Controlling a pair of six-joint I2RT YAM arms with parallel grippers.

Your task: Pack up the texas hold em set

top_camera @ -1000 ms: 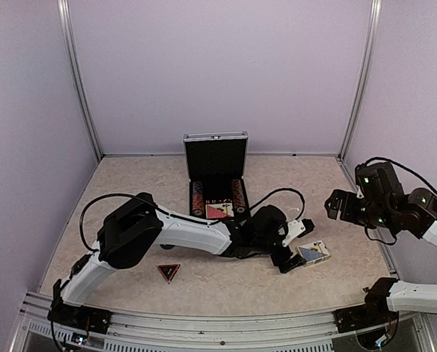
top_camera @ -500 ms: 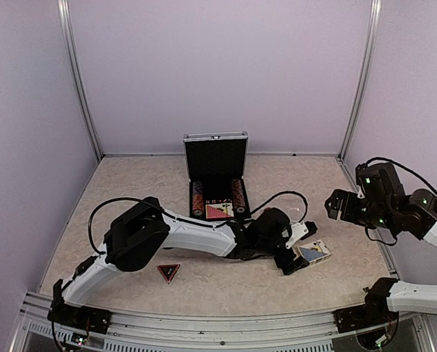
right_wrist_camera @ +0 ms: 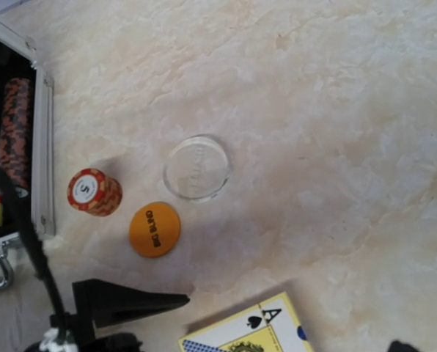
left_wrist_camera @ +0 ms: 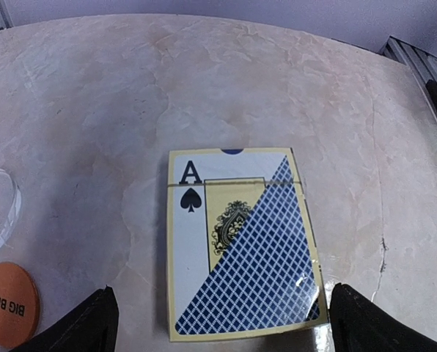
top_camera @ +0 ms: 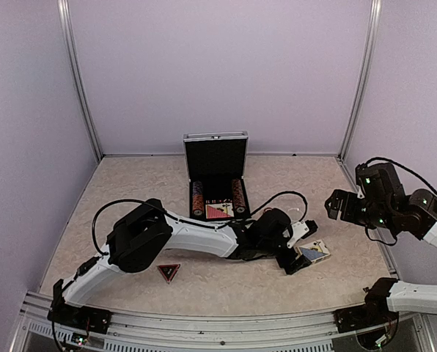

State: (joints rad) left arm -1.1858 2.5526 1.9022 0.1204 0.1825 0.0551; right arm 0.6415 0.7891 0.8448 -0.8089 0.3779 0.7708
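The silver case [top_camera: 215, 138] stands open at the back, with two chip rows [top_camera: 197, 198] and a red deck [top_camera: 219, 211] inside. On the table lies the blue deck [left_wrist_camera: 240, 249] [top_camera: 314, 251], ace of spades face up. My left gripper [left_wrist_camera: 220, 326] [top_camera: 300, 247] is open, one finger on each side of the deck's near end, touching nothing. To the deck's left lie an orange button [right_wrist_camera: 155, 229] and a clear round button [right_wrist_camera: 196, 167]. A small chip stack [right_wrist_camera: 94, 192] stands by the case. My right gripper [top_camera: 334, 206] hangs open and empty at the right.
A red triangle [top_camera: 169, 272] lies near the front left. The left arm [top_camera: 196, 236] stretches across the table in front of the case, its cable looping above it. Metal frame posts [top_camera: 358, 81] and pale walls close in the table.
My left gripper has slid a little to the right, so its fingers now flank the blue deck. The right arm has not moved.
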